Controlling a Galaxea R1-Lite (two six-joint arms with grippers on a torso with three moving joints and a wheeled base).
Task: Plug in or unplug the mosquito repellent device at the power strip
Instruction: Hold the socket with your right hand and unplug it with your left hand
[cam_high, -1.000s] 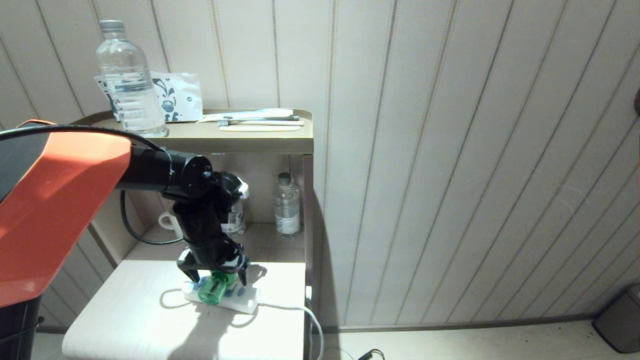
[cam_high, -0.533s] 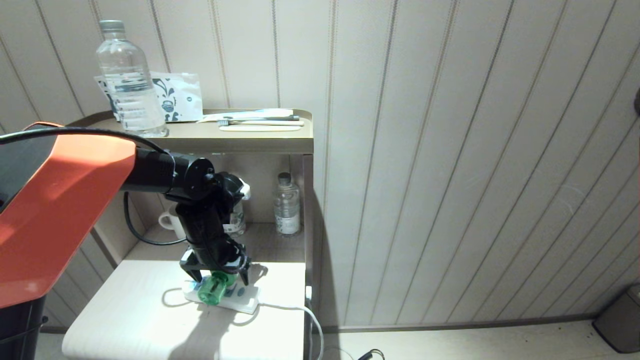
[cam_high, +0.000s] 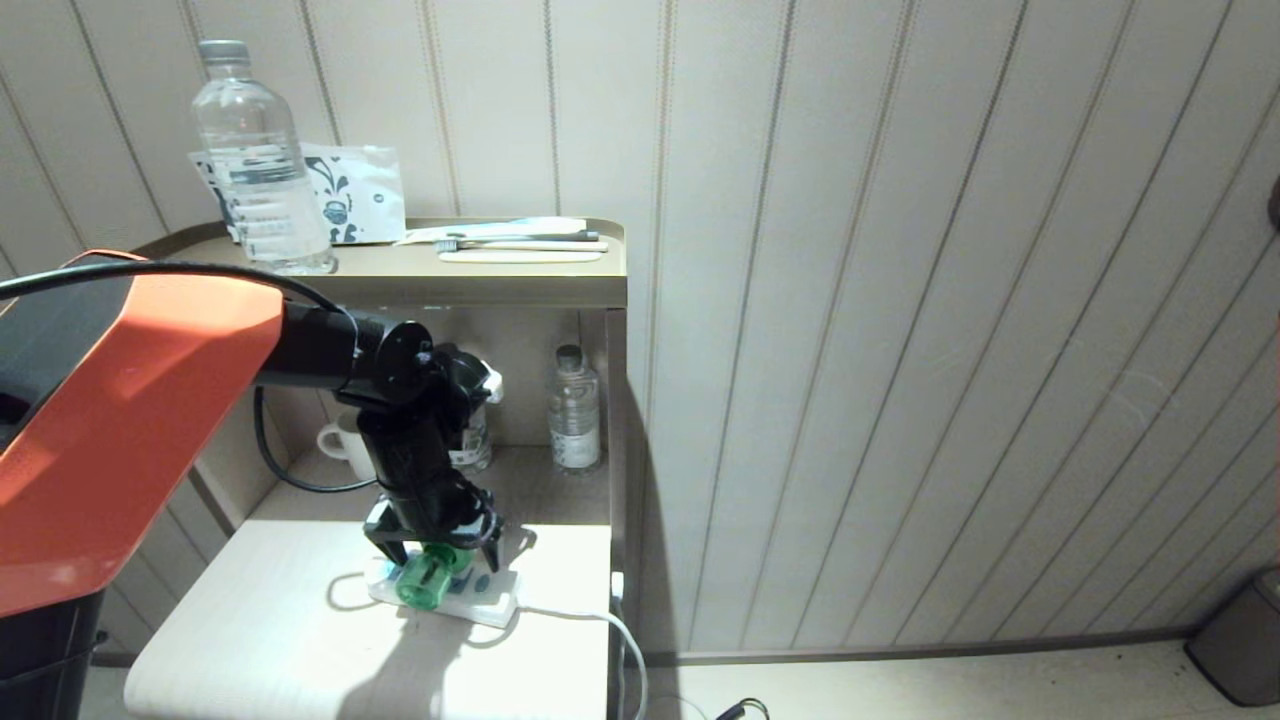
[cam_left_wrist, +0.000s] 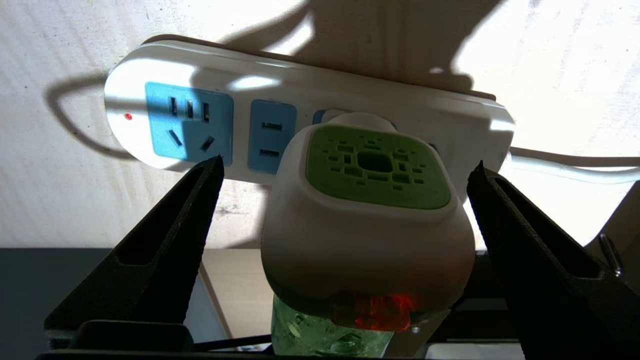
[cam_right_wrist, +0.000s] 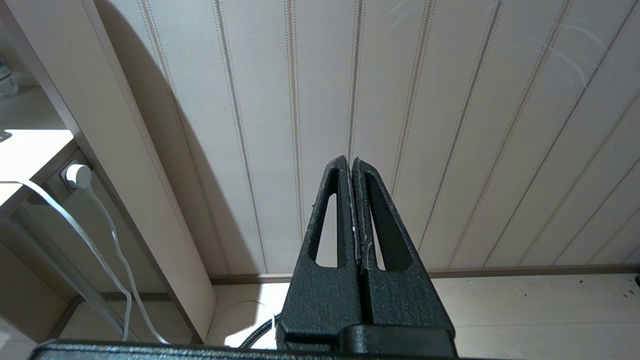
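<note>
While the left gripper (cam_high: 434, 552) hung over the lower white table (cam_high: 250, 640), its 2 fingers (cam_left_wrist: 165, 240) stood wide apart on either side of the mosquito repellent device (cam_left_wrist: 367, 220), touching neither side of it in the left wrist view. 1 mosquito repellent device sat plugged into the 1 power strip (cam_left_wrist: 210, 95), which lay flat just right of the table's centre, its white cord (cam_high: 615, 625) running off the right edge. The strip showed 2 free blue socket faces beside the device. A red-orange glow lit the device's lower edge above its green bottle. 3 clear water bottles were in view: 1 large bottle (cam_high: 258, 160) on the top shelf (cam_high: 520, 285) and 2 small bottles (cam_high: 574, 410) in the niche below, along with 1 white mug (cam_high: 342, 445). 1 toothbrush (cam_high: 520, 241) lay on the shelf. The right gripper (cam_right_wrist: 352, 165) pointed at the striped wall, its fingers pressed together on nothing.

Compared with 1 second earlier, the left arm had shifted slightly rightward and the gripper sat a touch lower around the device; the device and strip had not moved.
</note>
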